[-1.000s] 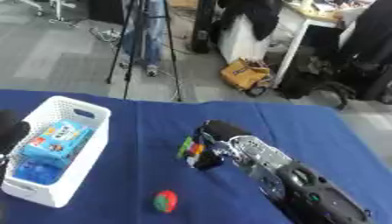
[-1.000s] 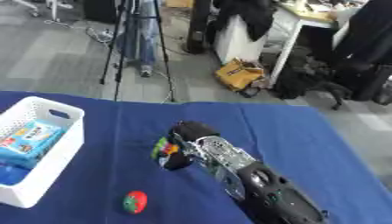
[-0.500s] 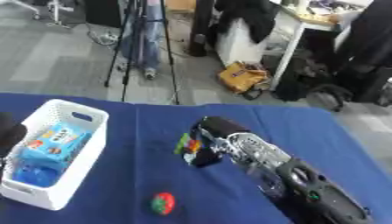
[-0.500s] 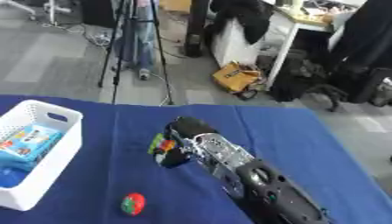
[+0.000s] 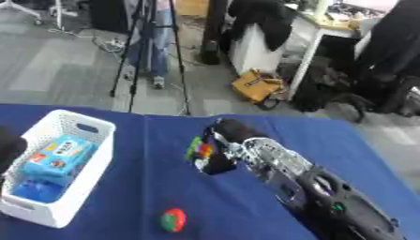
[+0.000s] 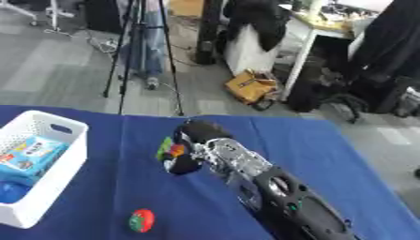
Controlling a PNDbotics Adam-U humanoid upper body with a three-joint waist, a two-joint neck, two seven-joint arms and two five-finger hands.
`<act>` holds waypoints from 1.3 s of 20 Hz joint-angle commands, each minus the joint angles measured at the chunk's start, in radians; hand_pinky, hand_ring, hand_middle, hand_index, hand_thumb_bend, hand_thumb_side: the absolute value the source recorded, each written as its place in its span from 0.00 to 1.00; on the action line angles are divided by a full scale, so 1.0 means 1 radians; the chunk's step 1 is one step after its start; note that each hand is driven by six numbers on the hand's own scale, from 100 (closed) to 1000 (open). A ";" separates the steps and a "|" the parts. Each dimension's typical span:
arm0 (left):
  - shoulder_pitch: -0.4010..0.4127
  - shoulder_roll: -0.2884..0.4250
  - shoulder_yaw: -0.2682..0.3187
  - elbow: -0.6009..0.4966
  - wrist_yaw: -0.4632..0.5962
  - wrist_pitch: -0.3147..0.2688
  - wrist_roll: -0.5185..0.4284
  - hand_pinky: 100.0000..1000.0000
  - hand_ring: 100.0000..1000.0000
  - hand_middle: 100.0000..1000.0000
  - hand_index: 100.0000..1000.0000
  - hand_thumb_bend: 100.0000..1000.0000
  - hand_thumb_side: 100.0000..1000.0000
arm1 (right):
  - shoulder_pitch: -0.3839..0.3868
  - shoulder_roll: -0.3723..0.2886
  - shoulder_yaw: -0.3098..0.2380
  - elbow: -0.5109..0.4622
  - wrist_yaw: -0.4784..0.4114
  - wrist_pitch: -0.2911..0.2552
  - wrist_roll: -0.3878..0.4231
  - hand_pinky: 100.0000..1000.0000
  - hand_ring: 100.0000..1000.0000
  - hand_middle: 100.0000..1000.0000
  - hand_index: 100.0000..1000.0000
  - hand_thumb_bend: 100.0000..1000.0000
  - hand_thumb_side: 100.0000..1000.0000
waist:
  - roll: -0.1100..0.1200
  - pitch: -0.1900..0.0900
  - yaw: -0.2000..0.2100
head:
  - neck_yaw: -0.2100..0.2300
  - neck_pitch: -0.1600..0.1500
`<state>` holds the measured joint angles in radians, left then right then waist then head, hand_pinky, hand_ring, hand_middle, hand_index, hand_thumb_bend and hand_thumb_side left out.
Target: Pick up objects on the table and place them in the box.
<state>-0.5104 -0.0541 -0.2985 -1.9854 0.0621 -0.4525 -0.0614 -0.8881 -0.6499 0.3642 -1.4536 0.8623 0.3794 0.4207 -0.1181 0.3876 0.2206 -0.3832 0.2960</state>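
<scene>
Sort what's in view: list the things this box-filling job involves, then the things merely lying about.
Job: white perforated plastic box; small multicoloured cube held in the right hand; red-and-green round object on the blue cloth; blue packet already boxed.

Lying about: black tripod; tan bag on the floor.

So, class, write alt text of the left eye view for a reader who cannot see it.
The robot's right hand holds a small multicoloured object above a blue table. To its left a white box holds a blue packet; a red and green object lies nearer.
</scene>
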 commanded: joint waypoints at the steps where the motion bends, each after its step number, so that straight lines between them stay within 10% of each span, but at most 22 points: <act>1: -0.005 -0.016 -0.005 -0.015 0.005 -0.002 -0.005 0.93 0.89 0.87 0.86 0.00 1.00 | -0.020 -0.041 -0.014 -0.029 -0.013 0.009 -0.003 0.95 0.80 0.24 0.33 0.00 0.47 | 0.004 -0.031 0.001 | -0.005 -0.003; 26: 0.017 -0.041 -0.017 -0.015 0.009 -0.008 -0.020 0.93 0.88 0.87 0.86 0.00 1.00 | -0.059 -0.076 -0.034 -0.123 -0.053 0.062 0.009 0.94 0.77 0.23 0.32 0.00 0.48 | -0.018 -0.072 0.054 | -0.014 0.003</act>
<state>-0.4875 -0.0805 -0.3091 -1.9854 0.0664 -0.4589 -0.0773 -0.9261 -0.6890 0.3490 -1.5536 0.8171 0.4348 0.4309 -0.1407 0.3428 0.2775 -0.3925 0.2971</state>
